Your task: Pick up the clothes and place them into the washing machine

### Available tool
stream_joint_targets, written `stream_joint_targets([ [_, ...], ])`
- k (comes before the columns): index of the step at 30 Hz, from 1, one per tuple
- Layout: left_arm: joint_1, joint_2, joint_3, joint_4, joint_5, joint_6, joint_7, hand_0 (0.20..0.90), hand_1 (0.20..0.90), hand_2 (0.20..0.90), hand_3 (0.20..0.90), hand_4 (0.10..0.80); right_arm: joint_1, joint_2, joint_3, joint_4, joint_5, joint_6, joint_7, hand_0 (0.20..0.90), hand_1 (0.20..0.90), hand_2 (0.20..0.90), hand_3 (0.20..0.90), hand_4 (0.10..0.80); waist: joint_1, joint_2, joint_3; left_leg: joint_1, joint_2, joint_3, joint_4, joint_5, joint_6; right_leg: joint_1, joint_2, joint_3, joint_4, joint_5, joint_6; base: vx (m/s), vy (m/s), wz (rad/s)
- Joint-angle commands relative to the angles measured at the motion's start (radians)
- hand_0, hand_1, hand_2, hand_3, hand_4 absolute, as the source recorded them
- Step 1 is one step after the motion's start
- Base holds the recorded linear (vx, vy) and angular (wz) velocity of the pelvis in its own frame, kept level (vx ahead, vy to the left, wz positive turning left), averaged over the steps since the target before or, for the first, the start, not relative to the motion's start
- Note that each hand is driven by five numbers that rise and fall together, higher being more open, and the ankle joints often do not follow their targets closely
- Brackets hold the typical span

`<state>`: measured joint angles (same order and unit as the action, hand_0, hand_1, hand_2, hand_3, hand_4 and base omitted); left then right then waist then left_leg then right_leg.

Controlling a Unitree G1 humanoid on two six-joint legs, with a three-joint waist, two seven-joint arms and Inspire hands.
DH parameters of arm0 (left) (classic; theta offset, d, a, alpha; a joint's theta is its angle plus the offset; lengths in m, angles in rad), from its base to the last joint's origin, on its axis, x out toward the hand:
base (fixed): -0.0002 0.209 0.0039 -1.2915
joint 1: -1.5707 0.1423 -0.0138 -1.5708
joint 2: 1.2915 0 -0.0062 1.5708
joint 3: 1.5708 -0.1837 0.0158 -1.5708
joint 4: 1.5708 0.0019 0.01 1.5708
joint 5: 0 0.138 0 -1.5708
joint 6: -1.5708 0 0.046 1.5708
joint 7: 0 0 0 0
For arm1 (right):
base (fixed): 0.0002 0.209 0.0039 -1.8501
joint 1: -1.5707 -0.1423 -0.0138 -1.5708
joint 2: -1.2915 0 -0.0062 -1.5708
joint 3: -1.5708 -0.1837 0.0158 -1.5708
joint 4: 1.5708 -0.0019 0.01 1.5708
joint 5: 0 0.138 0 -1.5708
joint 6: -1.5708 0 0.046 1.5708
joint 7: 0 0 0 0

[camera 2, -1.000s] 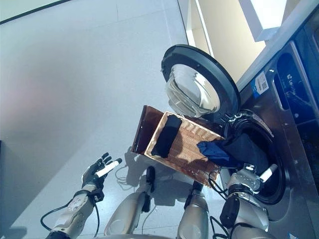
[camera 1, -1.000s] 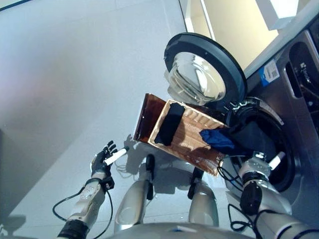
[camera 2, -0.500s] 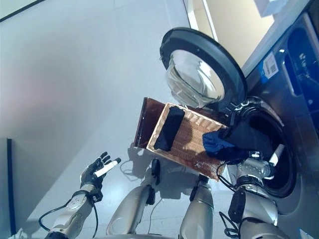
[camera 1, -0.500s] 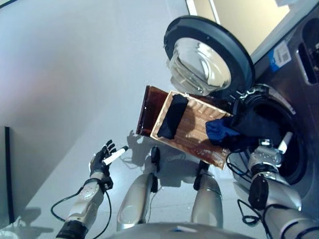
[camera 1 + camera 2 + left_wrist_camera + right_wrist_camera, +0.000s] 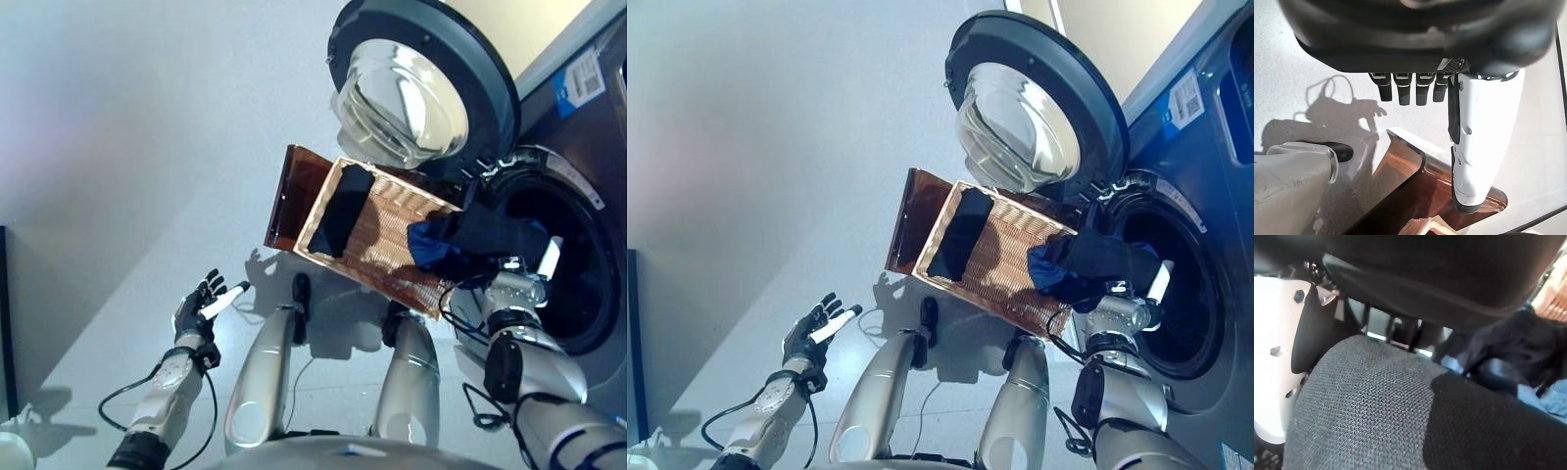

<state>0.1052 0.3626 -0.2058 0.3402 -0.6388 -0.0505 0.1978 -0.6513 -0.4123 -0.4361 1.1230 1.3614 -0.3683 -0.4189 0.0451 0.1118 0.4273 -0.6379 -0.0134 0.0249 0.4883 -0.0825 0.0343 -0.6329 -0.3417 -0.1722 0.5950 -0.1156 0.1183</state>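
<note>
A wicker basket (image 5: 394, 285) stands on a brown stand in front of the washing machine (image 5: 588, 147). A black garment (image 5: 339, 211) lies in its far end. A blue garment (image 5: 427, 241) hangs over the basket's edge nearest the drum. My right hand (image 5: 522, 280) is at the drum's mouth (image 5: 573, 284), shut on a dark garment (image 5: 492, 231) bunched above it. In the right wrist view that dark knit cloth (image 5: 1376, 401) fills the space past the white thumb (image 5: 1273, 347). My left hand (image 5: 200, 307) hangs open over the floor, away from the basket, holding nothing.
The washer's round glass door (image 5: 423, 80) stands wide open above the basket. The brown stand sticks out past the basket's left end and also shows in the left wrist view (image 5: 1415, 191). Bare grey floor (image 5: 118, 147) lies to the left.
The camera has shifted, so the whole scene sits differently. My right hand has sunk a little with the dark garment at the drum's mouth. The left hand stays as it was.
</note>
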Motion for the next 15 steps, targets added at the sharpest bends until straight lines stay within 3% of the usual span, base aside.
stream_joint_targets([
  [1, 0.074, 0.085, 0.059, -0.077, 0.004, -0.061, 0.013, 0.900, 0.900, 0.900, 0.900, 0.800, -0.014, -0.098, -0.004, -0.020, -0.047, -0.049, -0.001, 0.200, 0.200, 0.200, 0.200, 0.300, 0.018, -0.008, -0.086, -0.002, 0.087, -0.051, 0.035, -0.021, -0.134, 0.002, -0.041, 0.077, -0.058, 0.090, 0.051, -0.023, 0.002, 0.05],
  [15, 0.101, 0.126, 0.071, -0.189, -0.003, -0.072, 0.030, 0.900, 0.900, 0.900, 0.900, 0.800, -0.160, -0.372, -0.068, 0.036, -0.071, -0.053, -0.160, 0.200, 0.200, 0.200, 0.200, 0.300, 0.029, 0.053, -0.106, -0.091, 0.064, -0.059, 0.100, -0.039, -0.124, -0.119, -0.065, 0.132, 0.071, 0.035, 0.045, -0.018, 0.012, 0.04],
])
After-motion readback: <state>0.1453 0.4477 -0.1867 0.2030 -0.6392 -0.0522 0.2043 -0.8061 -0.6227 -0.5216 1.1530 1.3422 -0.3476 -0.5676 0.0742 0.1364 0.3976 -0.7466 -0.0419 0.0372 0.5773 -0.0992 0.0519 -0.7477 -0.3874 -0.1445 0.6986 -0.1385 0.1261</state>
